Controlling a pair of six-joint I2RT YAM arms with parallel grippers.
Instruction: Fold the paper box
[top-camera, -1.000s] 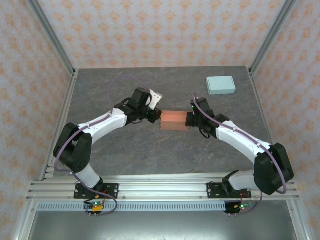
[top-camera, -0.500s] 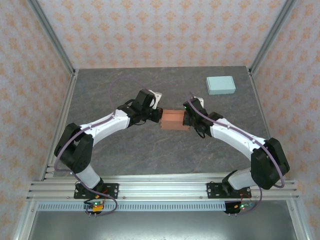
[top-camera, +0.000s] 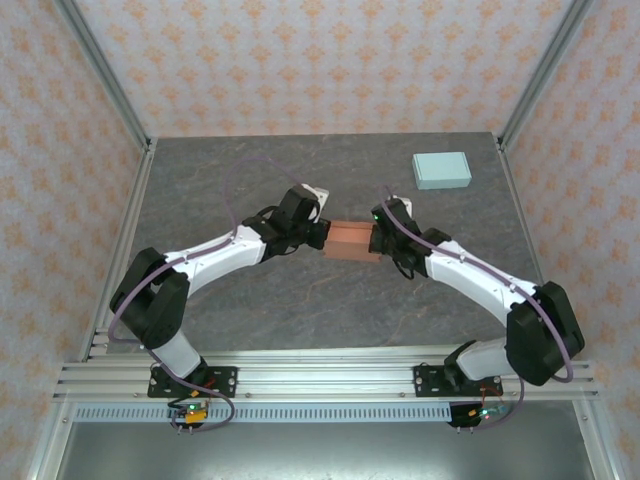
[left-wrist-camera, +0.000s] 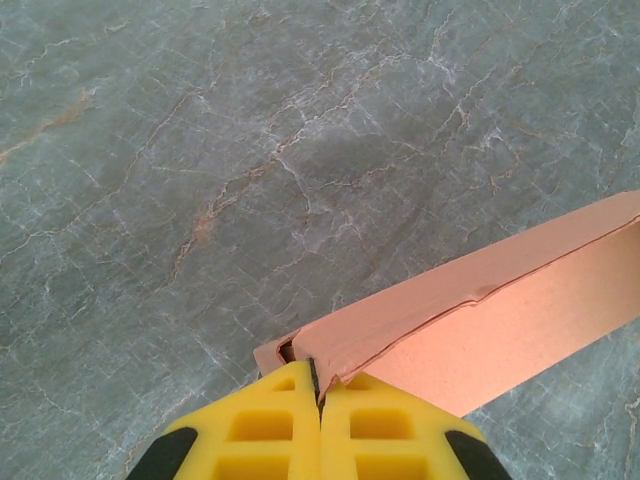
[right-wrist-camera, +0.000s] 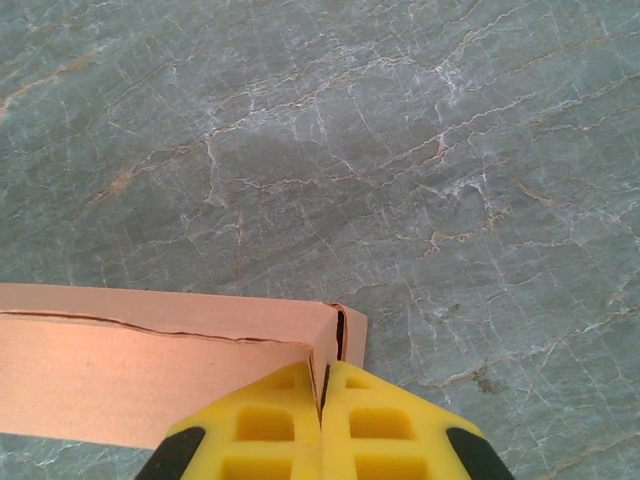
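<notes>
The left gripper, fingers pressed together, butts the left end of the box, which lies mid-way across the table. The right gripper, fingers likewise together, meets its right end. Being thin card, the box is probably light, springy and easily creased, so it is best worked by its end flaps and edges, not squeezed on the hollow body. The wrist views show a gaping top seam and end slits that are too small to see from above. Whether a flap is nipped I cannot tell.
</notes>
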